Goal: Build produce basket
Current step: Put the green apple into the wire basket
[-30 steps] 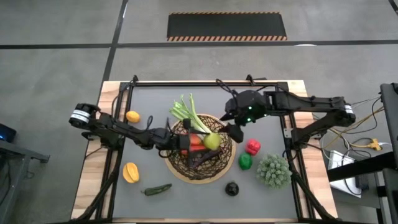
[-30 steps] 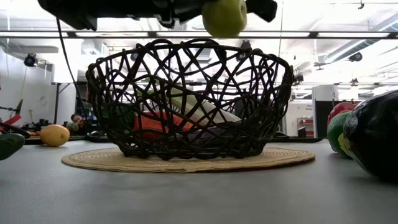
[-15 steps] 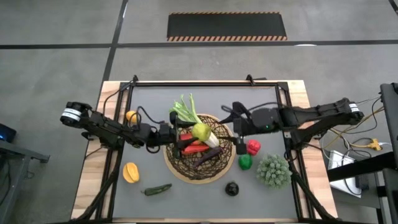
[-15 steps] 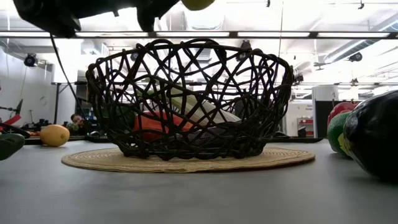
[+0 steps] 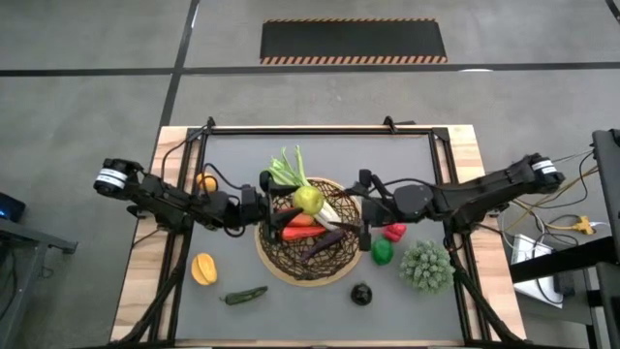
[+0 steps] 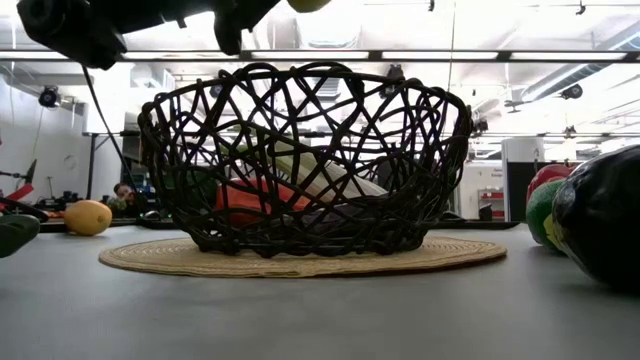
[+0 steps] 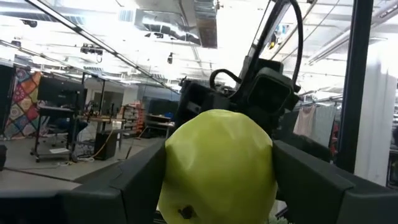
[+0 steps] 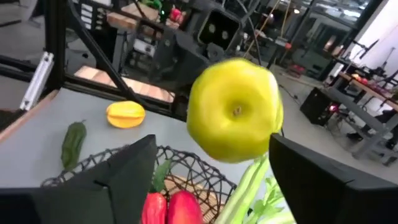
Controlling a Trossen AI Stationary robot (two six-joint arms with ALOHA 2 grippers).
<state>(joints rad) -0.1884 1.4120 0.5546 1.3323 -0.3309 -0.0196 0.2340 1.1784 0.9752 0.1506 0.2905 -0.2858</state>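
The basket (image 5: pixel 268 255) (image 6: pixel 300 160) sits mid-table on its tan base. It holds the leek (image 5: pixel 291 173), whose greens stick out over the far rim, plus red and orange pieces (image 5: pixel 300 229) and a dark purple one (image 5: pixel 318 249). My left gripper (image 5: pixel 298 203) (image 7: pixel 217 171) reaches in from the left and is shut on a yellow-green round fruit (image 5: pixel 309 201) (image 7: pixel 217 165) above the basket. My right gripper (image 5: pixel 358 215) (image 8: pixel 214 180) is open at the basket's right rim. It faces the fruit (image 8: pixel 235 109) from close by. My left gripper pinches the yellow-green fruit between its two fingers (image 7: pixel 127 183), one on each side of the fruit's widest part (image 7: pixel 171 168). The fingers come in about level from the table's left. The fruit is lifted clear, above the basket's middle.
Two yellow fruits (image 5: pixel 206 181) (image 5: pixel 203 269) and a green chili (image 5: pixel 242 295) lie left of the basket. On its right are a red pepper (image 5: pixel 394 231), a green piece (image 5: pixel 383 251), a bushy green thing (image 5: pixel 426 265) and a dark round piece (image 5: pixel 361 293).
The fruit has moved with my left gripper from over the basket's right part toward the left and far side, and higher. It now hangs over the middle. My right arm has dropped lower and stretched out flatter, and its gripper stays by the basket's right rim.
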